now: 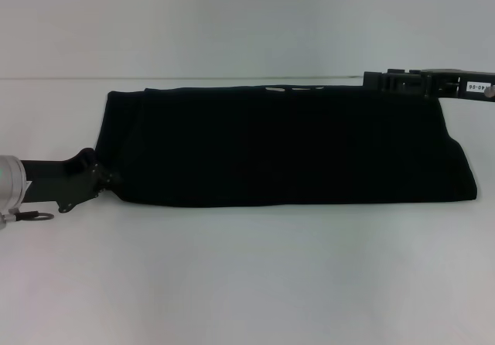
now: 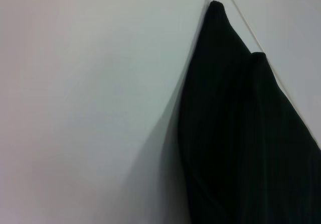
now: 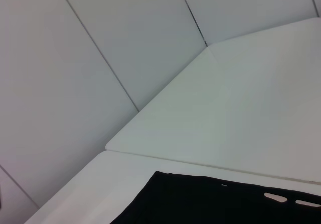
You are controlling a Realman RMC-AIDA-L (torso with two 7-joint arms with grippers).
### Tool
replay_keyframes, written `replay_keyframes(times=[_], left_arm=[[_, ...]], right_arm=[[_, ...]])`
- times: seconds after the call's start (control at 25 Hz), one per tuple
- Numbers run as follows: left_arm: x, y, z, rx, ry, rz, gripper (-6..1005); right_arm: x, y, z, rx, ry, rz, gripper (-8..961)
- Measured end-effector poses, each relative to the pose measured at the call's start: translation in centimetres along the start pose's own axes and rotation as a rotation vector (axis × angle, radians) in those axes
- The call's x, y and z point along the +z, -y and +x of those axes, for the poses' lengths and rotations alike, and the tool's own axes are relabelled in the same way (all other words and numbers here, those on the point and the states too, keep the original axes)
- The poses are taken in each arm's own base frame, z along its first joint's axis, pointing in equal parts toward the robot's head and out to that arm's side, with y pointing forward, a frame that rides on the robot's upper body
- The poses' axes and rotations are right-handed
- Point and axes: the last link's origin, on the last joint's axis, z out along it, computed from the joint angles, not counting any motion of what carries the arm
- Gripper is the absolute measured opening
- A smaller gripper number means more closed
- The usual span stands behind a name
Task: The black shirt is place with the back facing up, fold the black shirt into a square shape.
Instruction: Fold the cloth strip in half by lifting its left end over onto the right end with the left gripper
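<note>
Black shirt [image 1: 286,145], long axis left-right

the black shirt [image 1: 286,148] is soft matt cloth, light-swallowing, with faint lengthwise creases and rounded, thick folded edges. the table [image 1: 247,275] under it is a smooth white surface with a dull, even sheen. the left gripper [image 1: 104,176] looks like matt black hard plastic or metal, behind it a silvery metal-looking wrist collar [image 1: 9,179]. the right gripper [image 1: 371,79] is the same matt black, with a white label [image 1: 470,87] farther back on the arm.
</note>
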Motion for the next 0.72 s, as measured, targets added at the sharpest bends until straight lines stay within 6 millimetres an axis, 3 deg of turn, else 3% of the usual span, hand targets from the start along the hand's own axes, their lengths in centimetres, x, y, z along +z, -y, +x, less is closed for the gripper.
replay_keyframes(times=[0.08, 0.4, 0.72], left_arm=[[0.0, 0.1, 0.0, 0.011, 0.004, 0.004, 51], [-1.5, 1.2, 0.4, 0.083, -0.035, -0.009, 38], [-5.3, 3.8, 1.5, 0.109, -0.11, -0.009, 38]], right_arm=[[0.0, 0.0, 0.0, -0.001, -0.001, 0.0, 835], [0.1, 0.0, 0.0, 0.003, 0.007, 0.001, 835], [0.4, -0.1, -0.2, 0.029, 0.048, -0.004, 836]])
